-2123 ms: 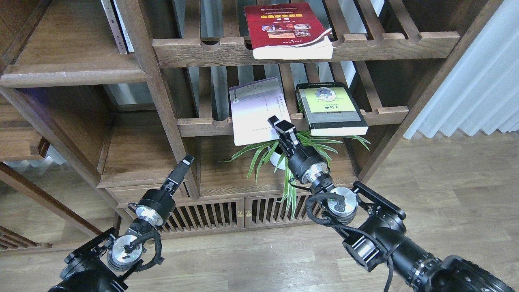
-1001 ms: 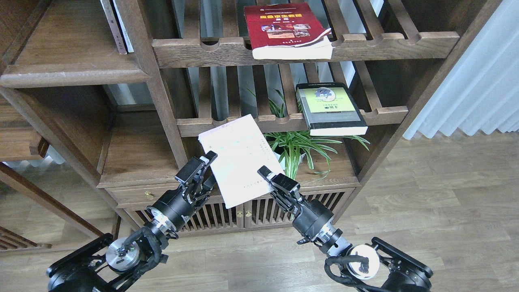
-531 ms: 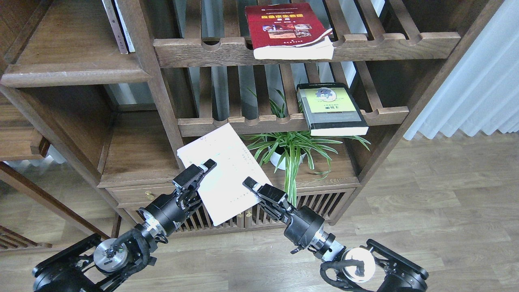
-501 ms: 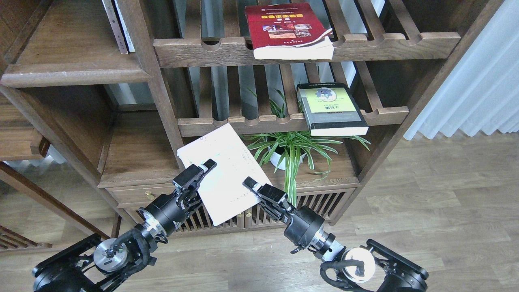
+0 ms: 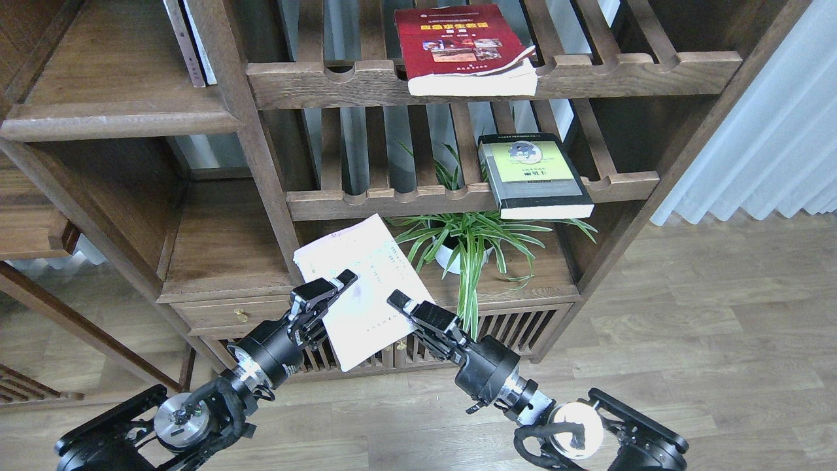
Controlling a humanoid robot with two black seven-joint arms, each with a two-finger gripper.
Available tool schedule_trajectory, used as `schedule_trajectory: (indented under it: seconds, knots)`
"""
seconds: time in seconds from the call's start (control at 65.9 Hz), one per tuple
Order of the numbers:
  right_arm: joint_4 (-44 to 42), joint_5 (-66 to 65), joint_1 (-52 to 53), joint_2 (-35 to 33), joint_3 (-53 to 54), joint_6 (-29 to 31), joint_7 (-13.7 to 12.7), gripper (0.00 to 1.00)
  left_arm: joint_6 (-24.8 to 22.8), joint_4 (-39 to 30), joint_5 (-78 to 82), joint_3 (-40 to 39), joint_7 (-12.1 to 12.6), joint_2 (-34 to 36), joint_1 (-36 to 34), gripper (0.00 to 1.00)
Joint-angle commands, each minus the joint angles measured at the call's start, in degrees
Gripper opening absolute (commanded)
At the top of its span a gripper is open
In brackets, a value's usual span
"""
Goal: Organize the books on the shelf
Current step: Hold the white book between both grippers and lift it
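A pale lilac-white paperback is held in the air, tilted, in front of the cabinet between my two grippers. My left gripper is closed on its left edge. My right gripper is closed on its lower right edge. The yellow-green book with a dark grey border lies flat on the lower slatted rack. The thick dark red book lies flat on the upper slatted rack and overhangs its front rail. The solid plank shelf is at the upper left, well above and left of both grippers.
Two thin upright books stand at the plank shelf's right end. A potted spider plant stands under the lower rack, just right of the held book. A lower plank with a drawer lies left. A curtain hangs at the right.
The right gripper pulled the paperback off the lower rack, down and to the left. The left gripper rose to its left edge and closed on it. The other books have not moved.
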Motion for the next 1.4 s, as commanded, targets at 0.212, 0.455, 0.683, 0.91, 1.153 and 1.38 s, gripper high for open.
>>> schedule_trajectory:
  seconds: [0.212,0.455,0.683,0.91,1.153,1.38]
  knots:
    - [-0.1,0.0,0.0,0.2,0.2,-0.1,0.5,0.43,0.0,-0.4,0.4,0.1,0.1,0.6,0.4,0.1]
    - [-0.1,-0.1,-0.7,0.3,0.8,-0.1,0.7,0.88,0.0,-0.3,0.4,-0.2,0.1,1.2,0.8,0.1]
    - [-0.1,-0.1,-0.7,0.3,3.3,-0.1,0.8,0.98,0.0,-0.4,1.5,-0.3,0.1,2.6,1.6,0.09]
    - [-0.5,-0.1,-0.2,3.2,7.2,-9.1,1.2,0.98,0.0,-0.5,4.9,-0.1,0.0,3.0,2.2,0.09]
    - [-1.7,-0.3,-0.2,5.9,8.1,-14.4,1.5,0.98,0.0,-2.7,9.9,-1.5,0.1,6.6,2.2,0.07]
    - [-3.8,-0.6,0.1,5.9,8.2,-15.1,1.5,0.98,0.0,-7.3,17.3,-2.8,0.4,10.9,2.2,0.05]
